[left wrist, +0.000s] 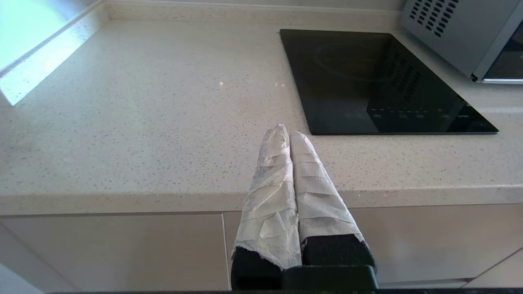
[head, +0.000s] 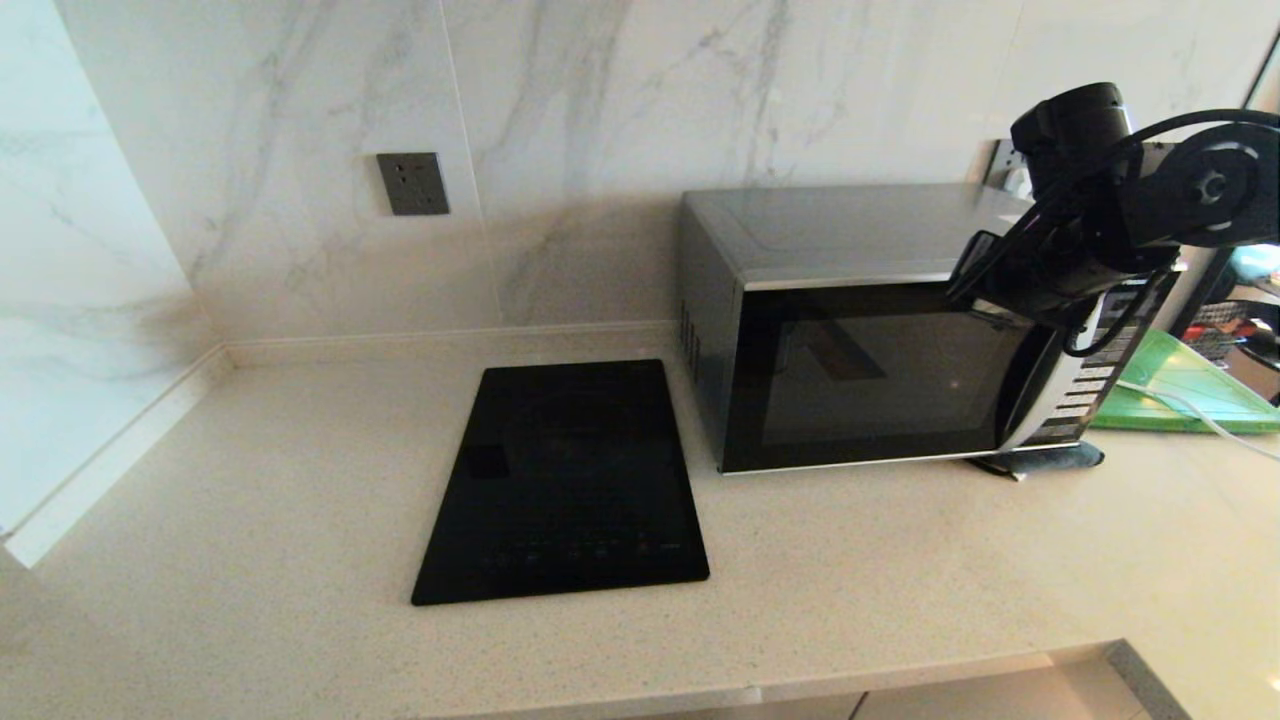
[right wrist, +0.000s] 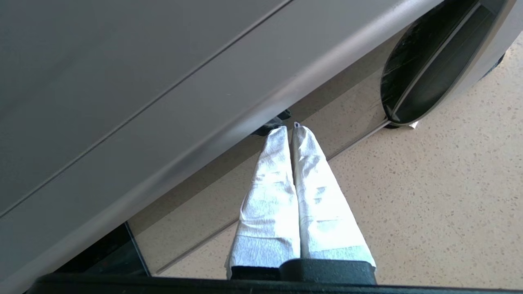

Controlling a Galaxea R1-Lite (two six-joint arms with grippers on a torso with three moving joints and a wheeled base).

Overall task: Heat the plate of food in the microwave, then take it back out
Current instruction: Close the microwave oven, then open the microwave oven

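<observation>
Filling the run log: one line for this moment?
right gripper: shut, at microwave door front | door: closed | left gripper: shut, parked | plate: not visible

Black jointed arm (head: 1120,200), black cables, white-wrapped tool fingers (right wrist: 318,196).

Kitchen corner with white marble-look wall panels (head: 620,90) with grey veining, meeting at the back left. A dark grey wall socket (head: 412,183) sits on the back wall. The counter (head: 850,560) is speckled beige stone with a low matching upstand along the walls. Below its front edge are plain pale cabinet fronts (left wrist: 114,245). Bright light falls on the left wall (left wrist: 28,45).
</observation>
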